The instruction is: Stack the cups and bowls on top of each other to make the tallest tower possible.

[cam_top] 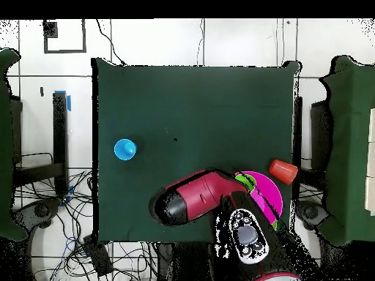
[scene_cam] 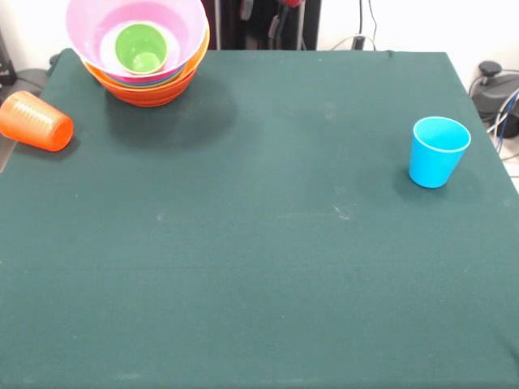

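A light blue cup [scene_cam: 439, 151] stands upright, mouth up, nearest the camera on the right of the dark green table [scene_cam: 259, 267], well apart from everything else. The gripper is hidden in both views, so whether it is open or holding anything cannot be told. From overhead, the red and black arm [cam_top: 198, 197] lies folded low over the tower [scene_cam: 144, 50]: nested bowls at the far left corner, pink uppermost, a small green bowl [scene_cam: 141, 47] inside. An orange cup [scene_cam: 36, 121] lies on its side just beside them at the left edge.
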`<action>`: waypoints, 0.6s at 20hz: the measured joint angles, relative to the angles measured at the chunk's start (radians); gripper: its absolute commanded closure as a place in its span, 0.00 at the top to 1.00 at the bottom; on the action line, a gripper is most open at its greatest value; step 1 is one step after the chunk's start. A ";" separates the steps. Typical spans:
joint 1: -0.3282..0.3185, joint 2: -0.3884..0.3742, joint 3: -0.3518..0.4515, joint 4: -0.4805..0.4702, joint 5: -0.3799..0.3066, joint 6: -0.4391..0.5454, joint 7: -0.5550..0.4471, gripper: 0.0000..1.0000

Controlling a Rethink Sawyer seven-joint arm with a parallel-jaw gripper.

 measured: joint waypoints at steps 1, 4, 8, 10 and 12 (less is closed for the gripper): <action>0.002 0.002 0.004 -0.010 0.006 0.020 0.000 1.00; 0.020 0.006 0.012 -0.050 0.025 0.103 0.000 1.00; 0.052 0.007 0.012 -0.087 0.037 0.179 0.000 1.00; 0.083 0.008 0.014 -0.122 0.048 0.240 0.000 1.00; 0.093 0.011 0.019 -0.140 0.056 0.266 0.000 1.00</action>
